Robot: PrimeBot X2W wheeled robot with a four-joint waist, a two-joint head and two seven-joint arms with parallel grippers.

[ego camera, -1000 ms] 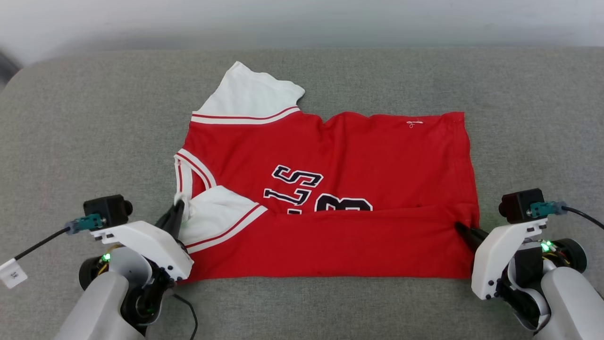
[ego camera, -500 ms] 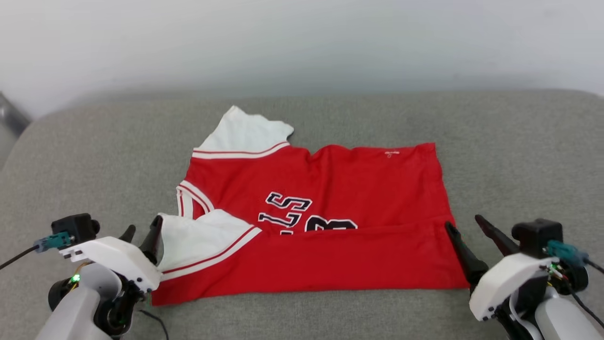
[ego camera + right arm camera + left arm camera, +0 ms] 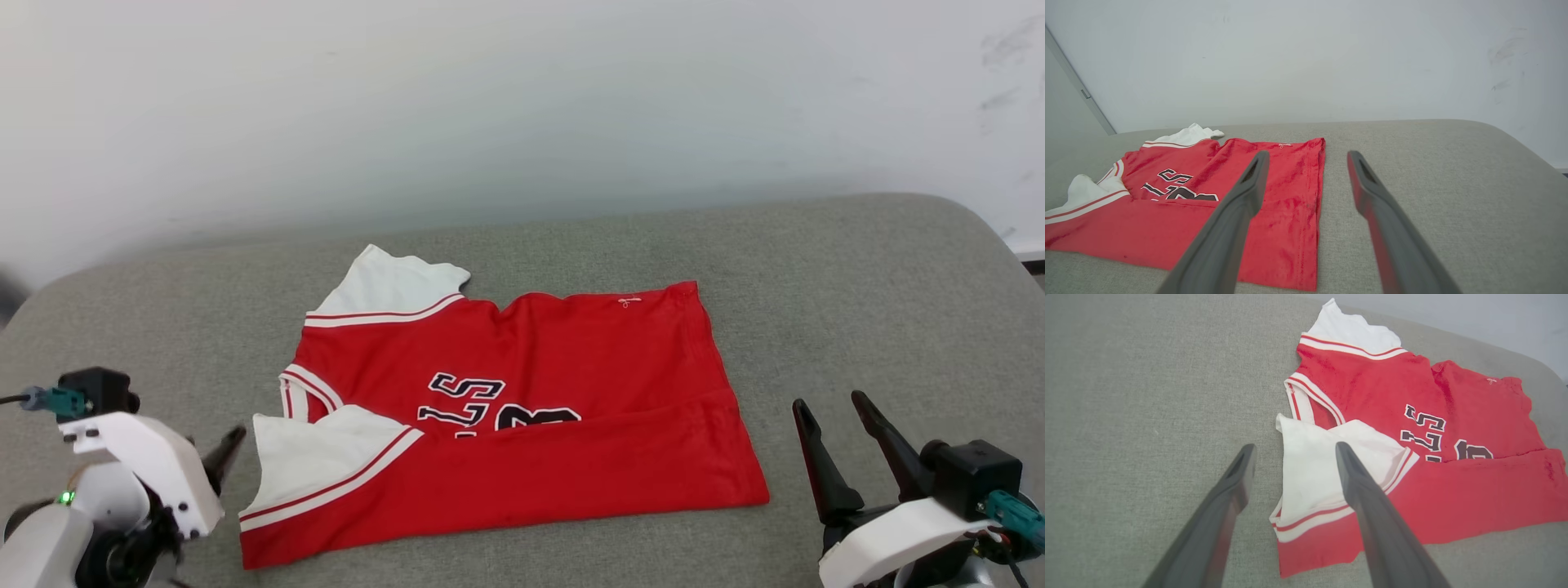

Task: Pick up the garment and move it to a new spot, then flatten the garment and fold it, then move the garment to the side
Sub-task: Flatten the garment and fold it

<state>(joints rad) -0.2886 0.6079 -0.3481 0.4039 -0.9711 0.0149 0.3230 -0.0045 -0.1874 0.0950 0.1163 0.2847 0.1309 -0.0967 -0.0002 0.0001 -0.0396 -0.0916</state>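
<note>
The garment (image 3: pixel 522 408) lay spread in the middle of the grey cushion (image 3: pixel 857 286), front up, neck toward 9 o'clock and hem toward 3 o'clock. Judging by how it lay, the move to a new spot and the flattening were done, and the folding was begun. The side at 6 o'clock was turned up as a long red band (image 3: pixel 571 469) that covered the lower part of the black lettering (image 3: pixel 465 392). The near sleeve (image 3: pixel 314 453) had come over with it. The far sleeve (image 3: pixel 392 286), at 11 o'clock, stuck out unfolded, and that edge looked a little rumpled.

The left pincer (image 3: pixel 1294 449) hung at 8 o'clock of the garment with its fingers apart, holding nothing. The right pincer (image 3: pixel 829 402) stood at 4 o'clock, just clear of the hem corner, likewise spread and empty.

Left to do, as I judged it: fold the 12 o'clock side and sleeve in, likely fold once more across, then carry the bundle aside.
</note>
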